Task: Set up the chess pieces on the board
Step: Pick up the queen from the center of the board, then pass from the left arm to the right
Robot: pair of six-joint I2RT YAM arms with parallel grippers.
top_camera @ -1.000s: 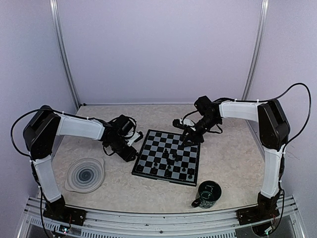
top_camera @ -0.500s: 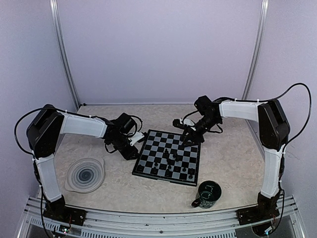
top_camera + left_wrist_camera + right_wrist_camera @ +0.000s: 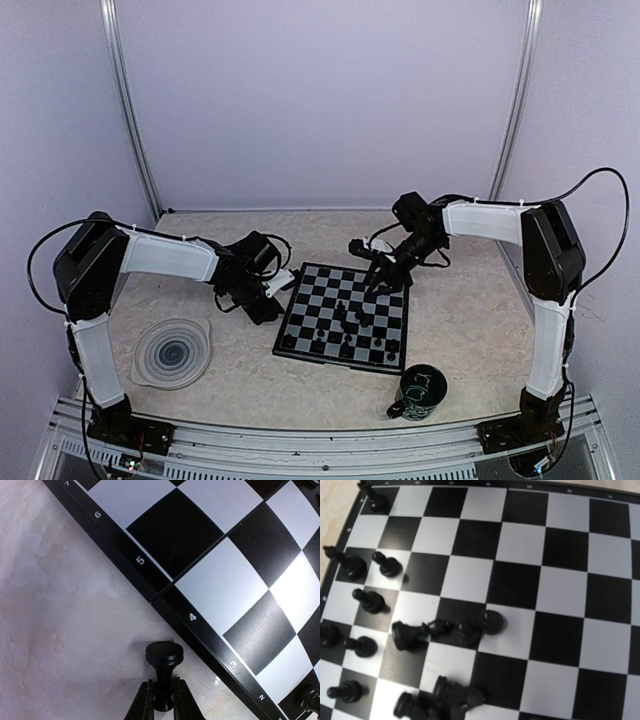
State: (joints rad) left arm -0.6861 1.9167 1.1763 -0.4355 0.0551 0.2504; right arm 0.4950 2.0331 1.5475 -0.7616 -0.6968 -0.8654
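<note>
The board (image 3: 322,292) lies mid-table; it also shows in the left wrist view (image 3: 225,587) and the right wrist view (image 3: 560,580). Several black chess pieces (image 3: 355,318) stand or lie on its middle and near edge. In the right wrist view some pieces stand at the left (image 3: 367,601) and others lie toppled in the middle (image 3: 420,630). My left gripper (image 3: 270,291) hangs just off the board's left edge, shut on a black pawn (image 3: 164,655) by its stem, over the table (image 3: 75,630). My right gripper (image 3: 384,277) hovers over the board's far edge; its fingers do not show in its wrist view.
A dark green mug (image 3: 418,393) stands near the board's near right corner. A round grey spiral plate (image 3: 172,352) lies at the near left. Walls close in the back and sides.
My left gripper has moved right, toward the board's left edge, and closed on the pawn. The board looks shifted slightly to the right. The right arm has barely moved.
</note>
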